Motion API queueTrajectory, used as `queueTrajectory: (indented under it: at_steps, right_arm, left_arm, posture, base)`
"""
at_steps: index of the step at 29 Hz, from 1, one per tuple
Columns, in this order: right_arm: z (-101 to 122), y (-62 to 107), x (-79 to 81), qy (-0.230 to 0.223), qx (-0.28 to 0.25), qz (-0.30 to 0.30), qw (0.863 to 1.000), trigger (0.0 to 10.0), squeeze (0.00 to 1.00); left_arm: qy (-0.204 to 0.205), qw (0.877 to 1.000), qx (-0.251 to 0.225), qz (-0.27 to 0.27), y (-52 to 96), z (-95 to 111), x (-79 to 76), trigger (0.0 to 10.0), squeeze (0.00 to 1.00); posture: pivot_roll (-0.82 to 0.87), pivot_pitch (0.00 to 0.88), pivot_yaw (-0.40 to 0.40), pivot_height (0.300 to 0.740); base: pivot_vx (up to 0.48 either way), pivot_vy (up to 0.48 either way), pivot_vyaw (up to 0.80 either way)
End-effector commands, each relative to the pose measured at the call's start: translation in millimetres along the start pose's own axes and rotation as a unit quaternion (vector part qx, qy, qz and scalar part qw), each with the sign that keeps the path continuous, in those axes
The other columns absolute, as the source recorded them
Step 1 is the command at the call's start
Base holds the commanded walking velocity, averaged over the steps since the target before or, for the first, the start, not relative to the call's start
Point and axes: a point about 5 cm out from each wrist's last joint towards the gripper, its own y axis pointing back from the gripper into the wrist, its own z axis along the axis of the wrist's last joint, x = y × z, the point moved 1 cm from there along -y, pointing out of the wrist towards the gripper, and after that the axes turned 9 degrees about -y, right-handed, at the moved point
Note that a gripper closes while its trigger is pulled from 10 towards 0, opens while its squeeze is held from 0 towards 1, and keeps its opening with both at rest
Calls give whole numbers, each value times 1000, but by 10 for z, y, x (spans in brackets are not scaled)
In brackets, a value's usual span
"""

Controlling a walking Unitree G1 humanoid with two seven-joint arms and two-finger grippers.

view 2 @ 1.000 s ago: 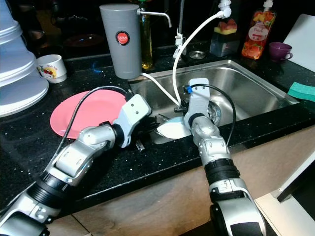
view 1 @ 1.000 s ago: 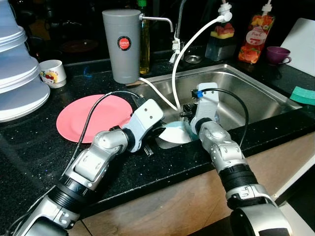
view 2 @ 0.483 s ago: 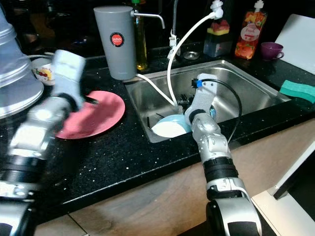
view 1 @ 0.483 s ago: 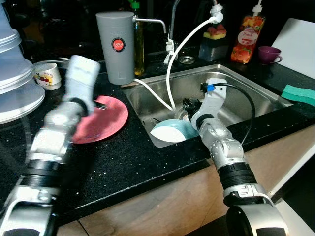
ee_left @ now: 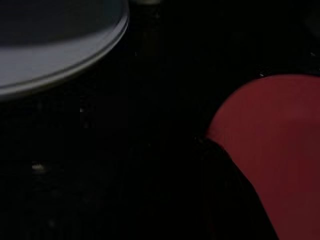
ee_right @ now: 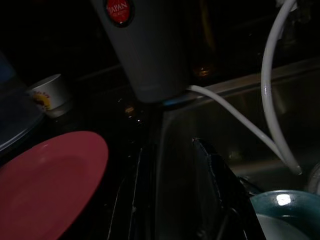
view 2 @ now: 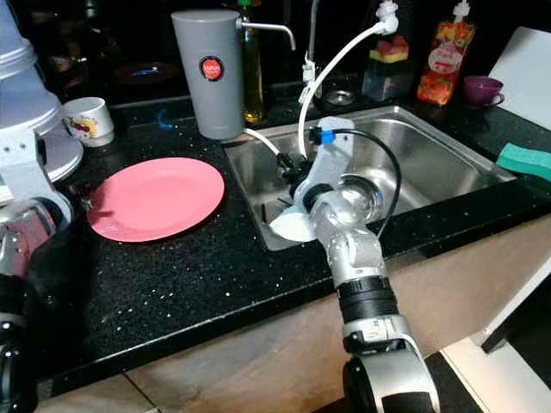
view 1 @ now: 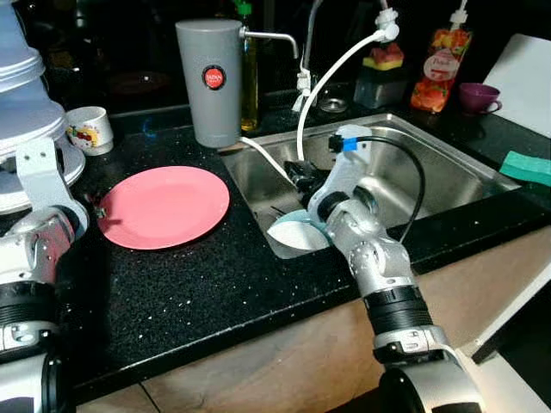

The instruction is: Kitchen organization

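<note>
Right wrist view: right gripper (ee_right: 172,187) fingers parted, empty, over steel sink (view 1: 448,168); teal bowl (view 1: 297,232) beside, white hose (view 1: 331,77) behind. Left gripper (view 1: 96,209) by flat pink plate (view 1: 164,206), fingers unreadable.

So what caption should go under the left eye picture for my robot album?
Right gripper reaches over the teal bowl in the sink; pink plate waits on the black counter.
</note>
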Motion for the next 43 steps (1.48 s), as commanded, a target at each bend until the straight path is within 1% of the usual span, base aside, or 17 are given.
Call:
queueTrajectory:
  at_steps: [1, 2, 4, 8, 14, 17, 18, 19, 20, 21, 28, 35, 38, 39, 40, 42, 43]
  right_arm:
    - [5, 8, 15, -6, 0, 4, 1000, 10000, 0]
    - [12, 10, 22, -6, 1, 7, 1000, 10000, 0]
    - [24, 16, 20, -7, 2, 9, 1000, 10000, 0]
    - [46, 19, 14, -8, 1, 10, 1000, 10000, 0]
    - [57, 24, 17, -16, 1, 14, 1000, 10000, 0]
    - [51, 27, 19, -20, 3, 14, 1000, 10000, 0]
    - [47, 28, 21, -22, 3, 14, 1000, 10000, 0]
    - [47, 28, 21, -22, 3, 14, 1000, 10000, 0]
    - [45, 29, 22, -24, 4, 14, 1000, 10000, 0]
    - [43, 29, 26, -25, 5, 15, 1000, 10000, 0]
    - [41, 28, 30, -28, 7, 15, 999, 10000, 0]
    - [22, 29, 34, -34, 13, 16, 999, 10000, 0]
    - [19, 30, 34, -35, 13, 16, 999, 10000, 0]
    - [24, 28, 33, -39, 13, 15, 999, 10000, 0]
    - [24, 28, 33, -39, 13, 15, 999, 10000, 0]
    - [33, 27, 32, -42, 11, 14, 999, 10000, 0]
    - [33, 27, 32, -42, 11, 14, 999, 10000, 0]
  left_arm:
    - [22, 999, 28, -13, -11, -128, 0, 10000, 0]
    - [38, 998, 43, -28, -24, -175, -36, 10000, 0]
    - [42, 997, 57, -38, -38, -216, -67, 10000, 0]
    - [62, 994, 70, -59, -53, -255, -122, 10000, 0]
    - [83, 990, 56, -97, -58, -222, -212, 10000, 0]
    - [81, 990, 53, -101, -58, -217, -215, 10000, 0]
    - [86, 990, 53, -103, -58, -222, -216, 2157, 0]
    - [86, 990, 53, -103, -58, -222, -216, 2157, 0]
    - [90, 989, 52, -104, -59, -226, -216, 0, 0]
    - [104, 988, 52, -106, -61, -243, -215, 0, 0]
    - [121, 986, 46, -100, -64, -253, -187, 0, 0]
    - [96, 990, 1, -102, -55, -154, -198, 0, 0]
    - [93, 990, -5, -105, -51, -138, -213, 0, 0]
    - [103, 985, -39, -130, -26, -36, -283, 0, 0]
    - [103, 985, -39, -130, -26, -36, -283, 0, 0]
    - [124, 975, -80, -164, 16, 89, -350, 0, 0]
    - [124, 975, -80, -164, 16, 89, -350, 0, 0]
  posture:
    - [-12, 19, 28, 740]
    - [-13, 16, 28, 740]
    - [-13, 15, 28, 740]
    - [-15, 14, 29, 740]
    - [-17, 20, 28, 740]
    - [-17, 20, 28, 740]
    - [-15, 25, 28, 740]
    - [-15, 25, 28, 740]
    - [-15, 25, 28, 740]
    - [-15, 28, 28, 740]
    - [-16, 32, 28, 740]
    - [-16, 36, 26, 740]
    - [-16, 36, 26, 740]
    - [-16, 38, 26, 740]
    - [-16, 38, 26, 740]
    - [-16, 38, 26, 740]
    - [-16, 38, 26, 740]
  base:
    - [0, 0, 0]
    - [0, 0, 0]
    - [0, 0, 0]
    - [0, 0, 0]
    - [0, 0, 0]
    - [0, 0, 0]
    - [0, 0, 0]
    - [0, 0, 0]
    - [0, 0, 0]
    - [0, 0, 0]
    - [0, 0, 0]
    - [0, 0, 0]
    - [0, 0, 0]
    - [0, 0, 0]
    - [0, 0, 0]
    - [0, 0, 0]
    - [0, 0, 0]
